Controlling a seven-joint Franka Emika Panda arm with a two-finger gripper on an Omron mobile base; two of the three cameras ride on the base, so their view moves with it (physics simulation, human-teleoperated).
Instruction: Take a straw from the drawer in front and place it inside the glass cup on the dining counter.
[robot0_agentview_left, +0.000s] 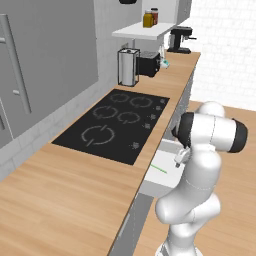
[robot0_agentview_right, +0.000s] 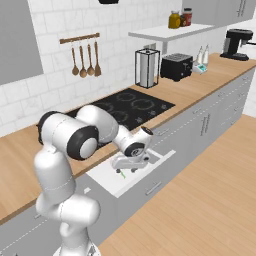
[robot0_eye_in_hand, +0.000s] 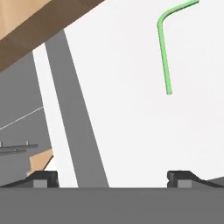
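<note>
We see the drawer (robot0_agentview_right: 131, 176) pulled out from under the wooden worktop (robot0_agentview_left: 65, 200), just in front of the black stovetop (robot0_agentview_left: 114, 123). The straw (robot0_eye_in_hand: 164, 52) lies flat on the drawer's pale floor, a thin green line with a bent end. In the left base view it shows as a short green streak (robot0_agentview_left: 159, 169) near the middle of the drawer (robot0_agentview_left: 159, 172), just left of the arm. In the right base view a small bit of green (robot0_agentview_right: 122, 174) peeks out below the hand.

The gripper (robot0_agentview_right: 131, 166) hangs over the open drawer, above the straw and not touching it. From the hand view we can tell what the base views do not give: the two dark fingertips (robot0_eye_in_hand: 181, 177) stand wide apart with nothing between them, and the straw sits ahead of them, toward the right-hand tip — its bend at the far end. That same view also takes in the drawer's grey side wall (robot0_eye_in_hand: 76, 127) and the brown edge of the worktop beyond it.

The base views give the wider room. At the far end of the worktop stand a paper towel holder (robot0_agentview_right: 147, 68), a black toaster (robot0_agentview_right: 176, 66) and a coffee machine (robot0_agentview_right: 236, 44). The right base view adds wooden spoons (robot0_agentview_right: 85, 61) hanging on the tiled wall — the left base view shows a grey cabinet door (robot0_agentview_left: 45, 55) on that side.
</note>
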